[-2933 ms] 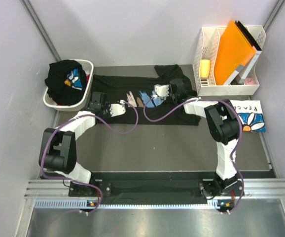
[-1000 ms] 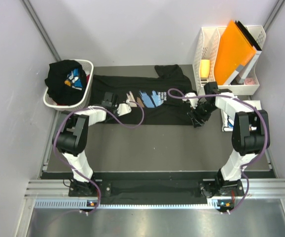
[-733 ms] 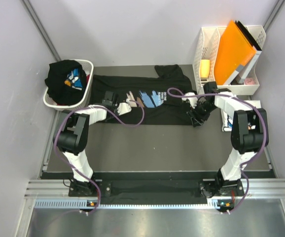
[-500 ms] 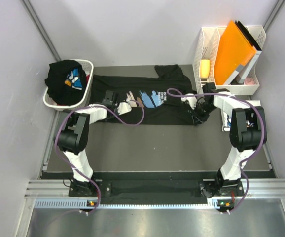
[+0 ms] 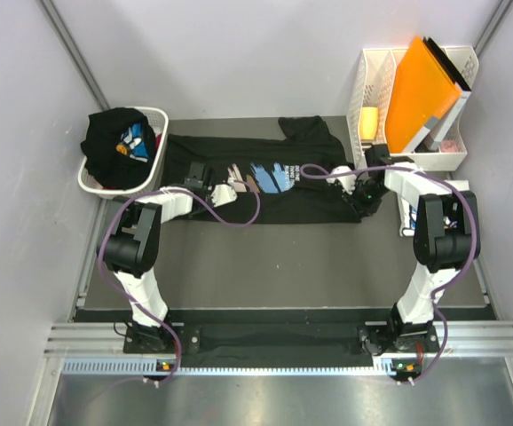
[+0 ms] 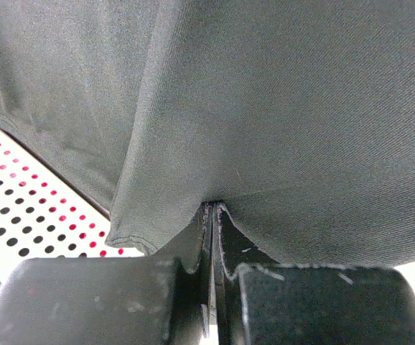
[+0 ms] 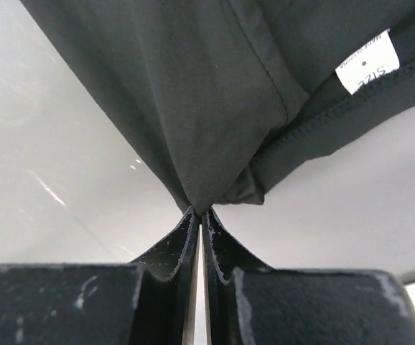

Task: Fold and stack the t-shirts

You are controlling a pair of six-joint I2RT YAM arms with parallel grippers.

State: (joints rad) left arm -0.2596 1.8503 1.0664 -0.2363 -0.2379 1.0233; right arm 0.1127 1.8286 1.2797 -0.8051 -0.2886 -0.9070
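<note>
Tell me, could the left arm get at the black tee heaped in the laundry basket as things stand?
Probably not yet. The heaped tee lies uncovered in the laundry basket close by, but the left gripper is shut on the spread black t-shirt; it would have to let go first.

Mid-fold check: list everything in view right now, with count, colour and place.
spread t-shirt: one, black with blue, white and tan print, flat across the far middle of the table
basket t-shirt: one seen, black with blue print, bundled in the laundry basket
folded t-shirt: one, white, right side, mostly hidden by the right arm
laundry basket: one, white, far left
organiser: one, white, far right
folder: one, orange, upright in the organiser
table: one, dark grey
left end effector: shut on the spread t-shirt
right end effector: shut on the spread t-shirt
</note>
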